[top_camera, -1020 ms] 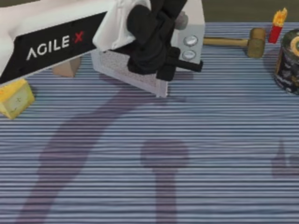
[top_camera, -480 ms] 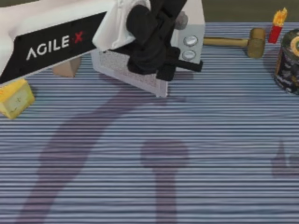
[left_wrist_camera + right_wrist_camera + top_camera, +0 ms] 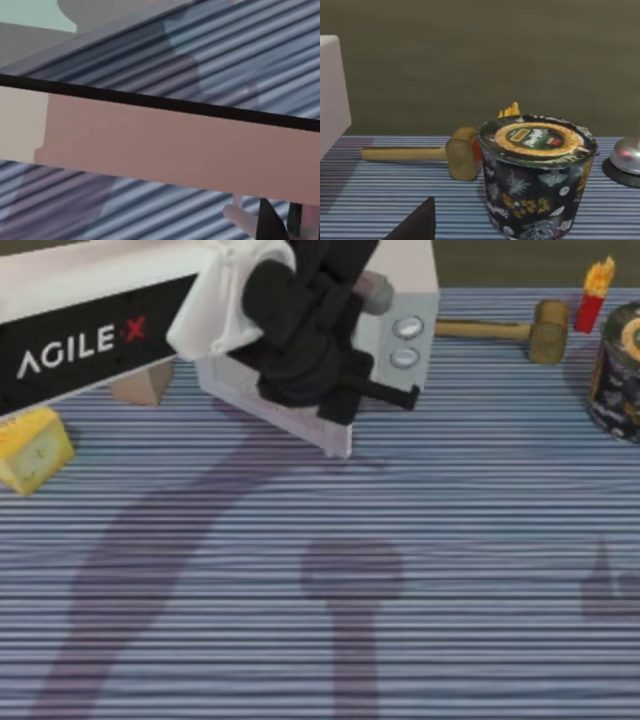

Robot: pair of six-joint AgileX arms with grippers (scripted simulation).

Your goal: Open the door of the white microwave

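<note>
The white microwave (image 3: 405, 280) stands at the table's far middle, two silver knobs (image 3: 406, 342) on its front. Its door (image 3: 335, 440) stands ajar, hinged at the left, its free edge swung out toward the table's front. My left gripper (image 3: 345, 405) hangs over that free edge, shut on the door. In the left wrist view the door's top edge (image 3: 175, 145) crosses as a pinkish band, with the dark fingertips (image 3: 265, 222) just beyond it. My right arm is out of the top view; only one dark finger (image 3: 415, 225) shows in its wrist view.
A wooden mallet (image 3: 500, 332), a red fries carton (image 3: 593, 295) and a dark noodle cup (image 3: 620, 370) lie right of the microwave. A yellow block (image 3: 30, 450) and a small brown carton (image 3: 145, 385) sit at the left. A silver bell (image 3: 627, 155) is beside the cup.
My left arm has shifted to the left, and the door's free edge has swung with it, a little farther from the microwave's front.
</note>
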